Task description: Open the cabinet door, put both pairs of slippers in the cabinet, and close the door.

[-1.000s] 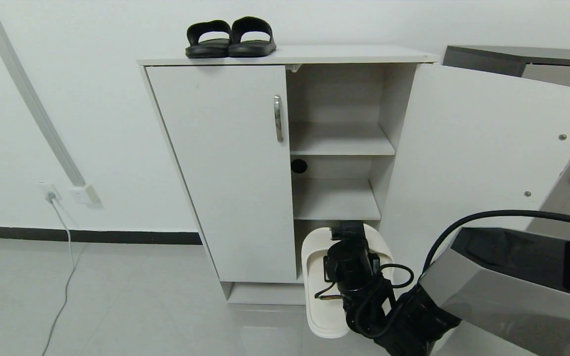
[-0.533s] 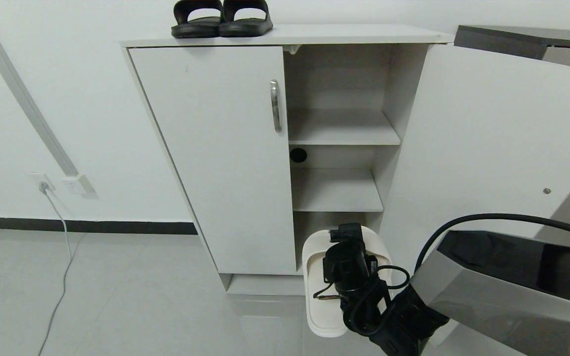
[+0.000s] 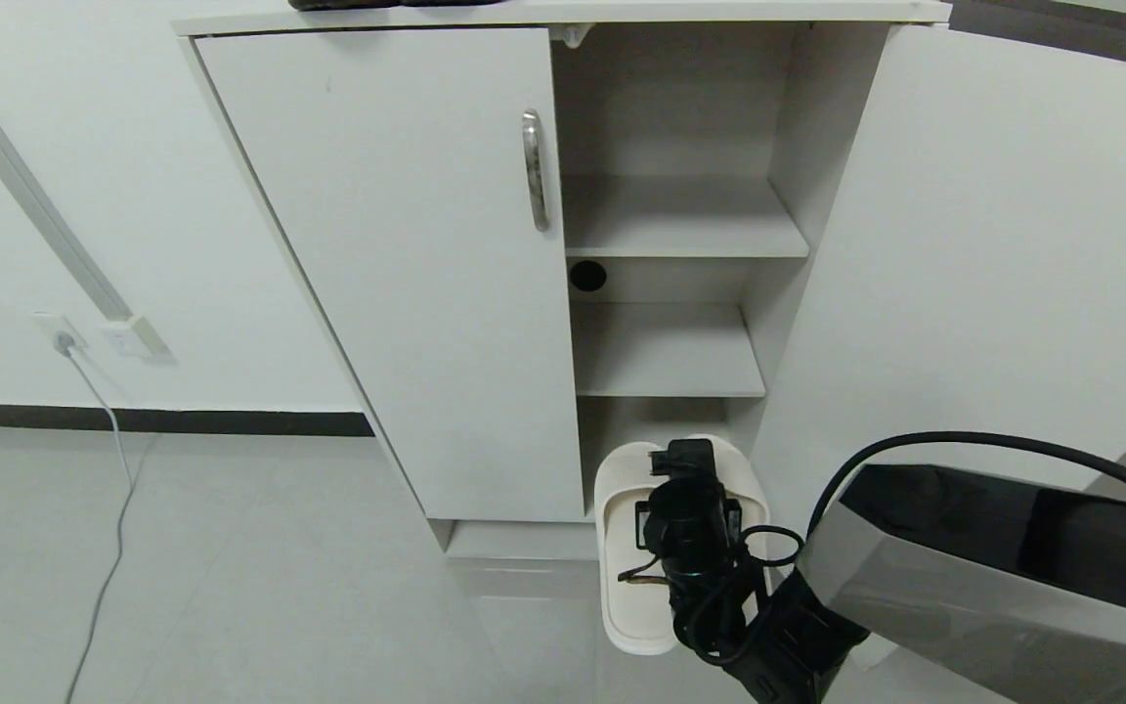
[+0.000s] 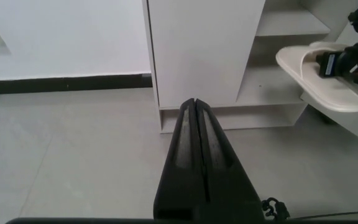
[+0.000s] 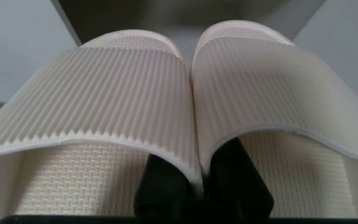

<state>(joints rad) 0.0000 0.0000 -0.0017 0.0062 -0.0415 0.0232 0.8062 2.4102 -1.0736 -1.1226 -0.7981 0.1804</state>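
My right gripper [image 3: 683, 462] is shut on a pair of white slippers [image 3: 627, 548], held side by side just in front of the cabinet's lowest open compartment [image 3: 656, 420]. In the right wrist view the fingers [image 5: 166, 186] pinch the two inner strap edges of the slippers [image 5: 104, 93] together. The cabinet's right door [image 3: 964, 244] stands wide open and its left door [image 3: 407, 254] is shut. A sliver of the black slippers [image 3: 368, 3] shows on the cabinet top. My left gripper [image 4: 194, 106] is shut with nothing in it, low over the floor before the cabinet.
Two bare shelves [image 3: 680, 220] [image 3: 666, 352] sit above the lowest compartment. A wall socket with a cable [image 3: 99, 411] is on the left. Grey tiled floor [image 3: 231, 587] lies open to the left of the cabinet.
The head camera has moved closer, so the cabinet looks larger and higher in the picture. The white slippers stay in my right gripper at the lowest compartment's mouth.
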